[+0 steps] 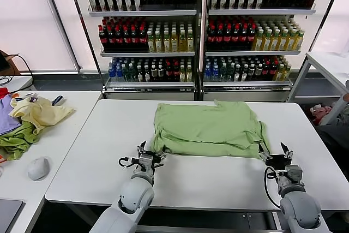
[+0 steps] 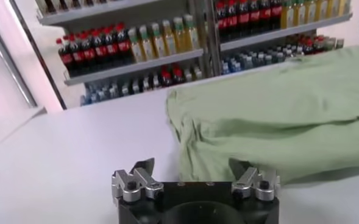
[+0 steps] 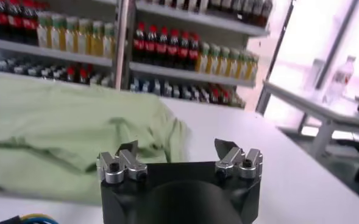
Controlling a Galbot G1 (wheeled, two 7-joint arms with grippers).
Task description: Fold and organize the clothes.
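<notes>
The light green shirt lies partly folded on the white table, its near edge doubled over; no print or buttons show. My left gripper is open and empty, just in front of the shirt's near left corner. My right gripper is open and empty, at the shirt's near right corner. The shirt fills much of the left wrist view and the right wrist view.
A side table on the left holds a pile of pale yellow, olive-green and purple garments and a computer mouse. Shelves of bottles stand behind the table. Another white table is at the far right.
</notes>
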